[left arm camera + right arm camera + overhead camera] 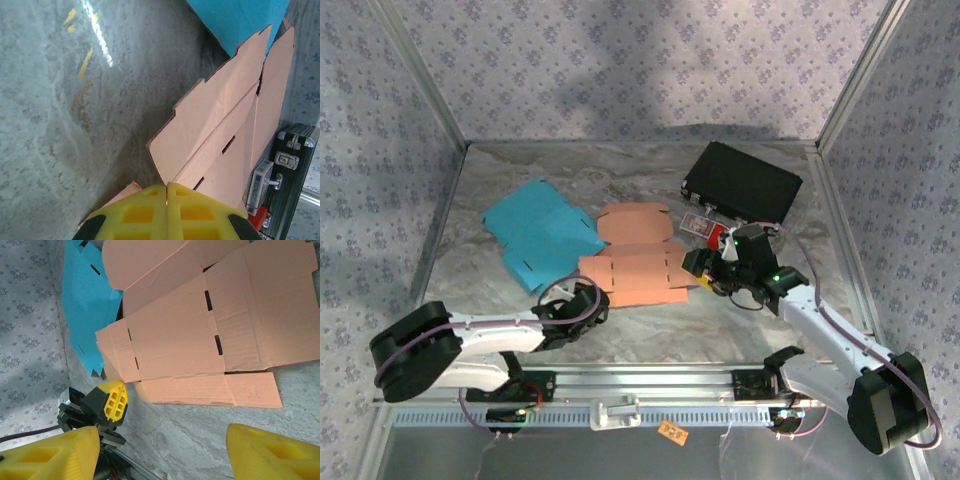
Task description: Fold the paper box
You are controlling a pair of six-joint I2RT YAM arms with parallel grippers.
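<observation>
Two claws are working at the flat salmon paper box (638,268): the left gripper (166,186) is pressing its yellow fingers fully together on the box's near corner, with one flap tilting up just ahead of it. The right gripper (160,455) is hovering with fingers spread wide, holding nothing, the box lying just ahead of it. A blue cardboard sheet (533,235) is lying beyond the left claw and a black case (740,182) beyond the right.
</observation>
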